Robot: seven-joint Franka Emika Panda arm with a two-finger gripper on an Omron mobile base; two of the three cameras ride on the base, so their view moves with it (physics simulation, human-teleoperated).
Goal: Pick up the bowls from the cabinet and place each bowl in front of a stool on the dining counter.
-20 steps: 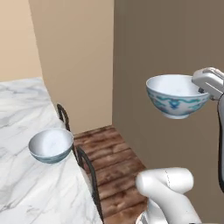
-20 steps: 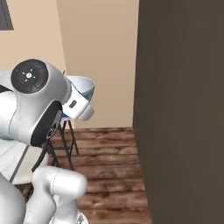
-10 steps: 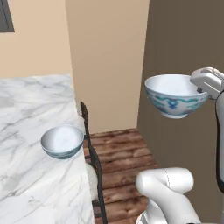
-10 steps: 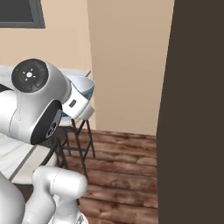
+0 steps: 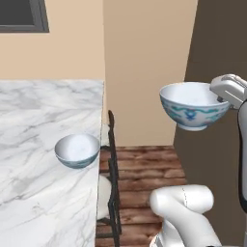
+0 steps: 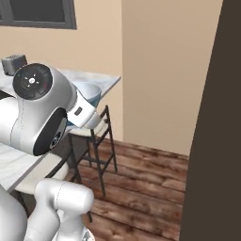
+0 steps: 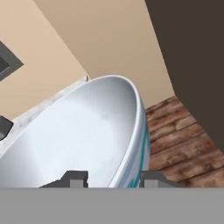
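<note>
One round white porcelain bowl with a blue-teal pattern [image 5: 77, 150] already sits upright on the long white grey-veined marble dining counter [image 5: 34, 193], close to the counter's edge and just beside the stool with thin black metal legs [image 5: 112, 183] that stands against that edge, so by my reading the first half of the job is done. The second matching white bowl with teal painted outside [image 5: 194, 105] is off any surface, held level in the air out beyond the counter's edge, above the brown wooden plank floor [image 5: 144, 169]. The two-finger gripper [image 7: 110, 179] is clamped on this bowl's rim, one dark finger inside the pale basin and the other against the patterned outer wall, as the hand view shows. From the right base view the carried bowl peeks out behind the arm, with the counter's far corner [image 6: 110, 77] behind it and another black-legged stool [image 6: 96, 146] tucked under the counter's overhang. What remains, as I judge it, is to bring this bowl over the marble, set it down in front of a stool other than the one already served, and let go.
</note>
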